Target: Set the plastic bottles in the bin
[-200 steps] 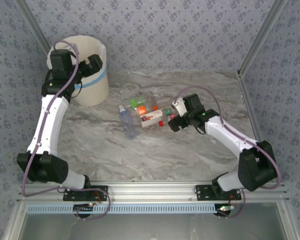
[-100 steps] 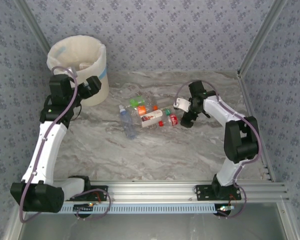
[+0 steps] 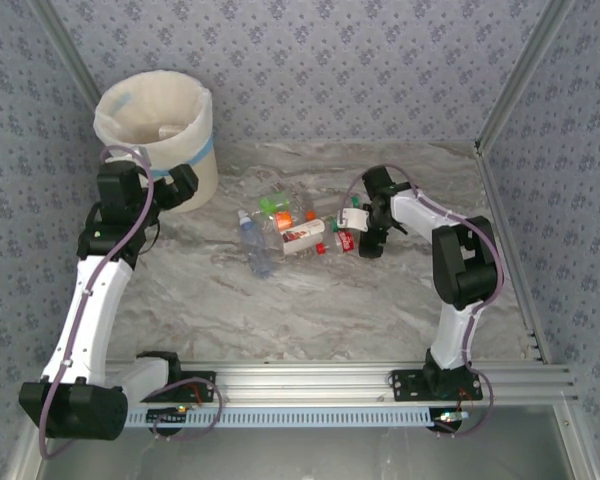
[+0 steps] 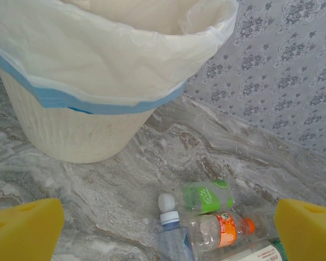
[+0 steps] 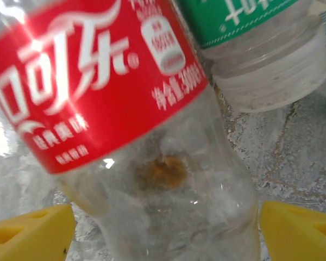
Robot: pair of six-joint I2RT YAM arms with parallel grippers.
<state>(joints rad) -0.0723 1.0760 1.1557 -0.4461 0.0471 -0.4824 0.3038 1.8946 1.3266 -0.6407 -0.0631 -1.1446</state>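
1. Right jaws (image 5: 165,231): spread astride the clear plastic bottle with a red label (image 5: 111,92). The yellow pads (image 5: 27,234) sit just beside its walls, with no squeeze visible.
2. Bottle axis: runs away from the wrist, crosswise to the closing line. The right arm is nearer.
3. Left jaws (image 4: 168,228): released and empty, near the round cream bin with a blue band (image 4: 70,136).
4. Other clear plastic bottles (image 3: 280,225): clustered mid-tabletop (image 3: 310,300).
5. Views: the right wrist view shows the pad clearance; the top view shows the bin well apart, leftward.

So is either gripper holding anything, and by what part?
Nothing yet. The right gripper straddles the red-label bottle at its clear body, unclamped; the left gripper is open, empty.
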